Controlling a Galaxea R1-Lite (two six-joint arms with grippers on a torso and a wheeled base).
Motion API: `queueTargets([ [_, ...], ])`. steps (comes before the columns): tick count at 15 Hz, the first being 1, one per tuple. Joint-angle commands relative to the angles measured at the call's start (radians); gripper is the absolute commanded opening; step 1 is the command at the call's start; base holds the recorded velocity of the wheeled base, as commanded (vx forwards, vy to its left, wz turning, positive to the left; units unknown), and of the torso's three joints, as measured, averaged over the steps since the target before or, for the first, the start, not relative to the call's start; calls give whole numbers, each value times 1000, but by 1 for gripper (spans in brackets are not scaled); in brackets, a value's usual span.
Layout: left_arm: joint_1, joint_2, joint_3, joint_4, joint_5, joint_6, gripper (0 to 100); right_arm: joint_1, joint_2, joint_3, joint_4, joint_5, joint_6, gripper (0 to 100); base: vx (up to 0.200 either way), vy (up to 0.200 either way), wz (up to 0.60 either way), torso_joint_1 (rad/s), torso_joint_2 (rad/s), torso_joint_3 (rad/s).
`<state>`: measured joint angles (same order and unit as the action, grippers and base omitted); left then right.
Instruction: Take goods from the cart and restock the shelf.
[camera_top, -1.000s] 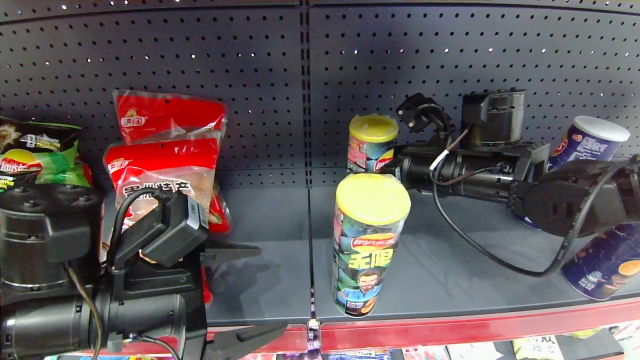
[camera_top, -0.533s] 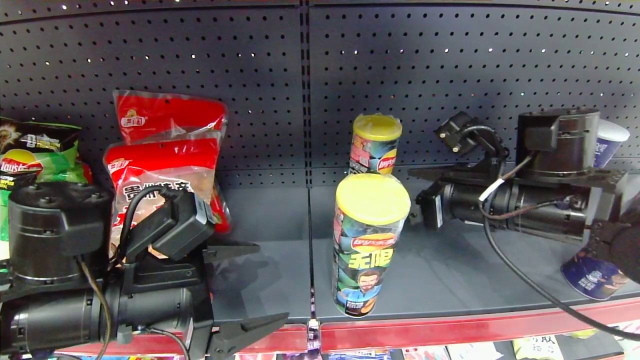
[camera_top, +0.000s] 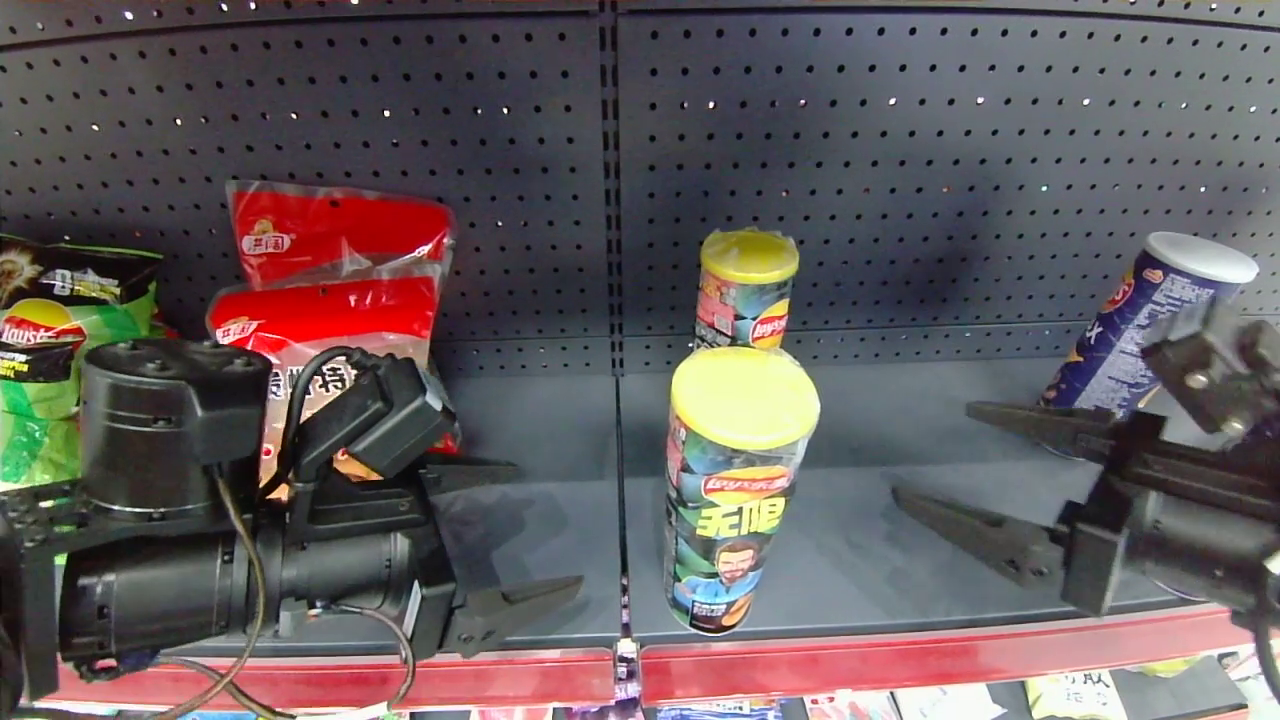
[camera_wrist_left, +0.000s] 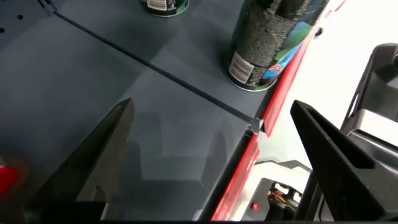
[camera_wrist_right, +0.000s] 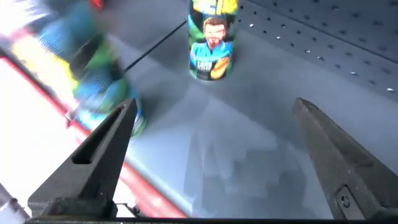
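Where the front can stands, bearded-face label

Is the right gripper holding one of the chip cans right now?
No, the right gripper is open with nothing between its jaws, and the front yellow-lidded can stands apart from it.

From my screen: dark perforated back panel, slotted upright splitting it, red edge strip along the shelf front, bits of packaging just below.
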<state>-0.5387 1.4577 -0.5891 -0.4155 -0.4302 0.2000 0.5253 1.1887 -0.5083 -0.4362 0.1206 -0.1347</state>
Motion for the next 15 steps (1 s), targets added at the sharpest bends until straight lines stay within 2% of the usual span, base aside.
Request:
queueTargets([
  [1,-4,50,-15,0,-1,2,100,-15,-250,132,2,-4,0,100,0,0,0,0,0,0],
  [3,-14,96,-37,0,30,7,100,-48,-343,157,2,-45,0,100,0,0,0,0,0,0],
  [5,-49,144,-81,3,61,6,100,-76,-403,160,20,-73,3,100,0,0,0,0,0,0],
  [9,-67,228,-155,1,67,7,100,-103,-552,148,234,-76,6,100,0,0,0,0,0,0],
  [15,-67,270,-186,-6,80,9,100,-105,-566,148,241,-79,20,100,0,0,0,0,0,0],
])
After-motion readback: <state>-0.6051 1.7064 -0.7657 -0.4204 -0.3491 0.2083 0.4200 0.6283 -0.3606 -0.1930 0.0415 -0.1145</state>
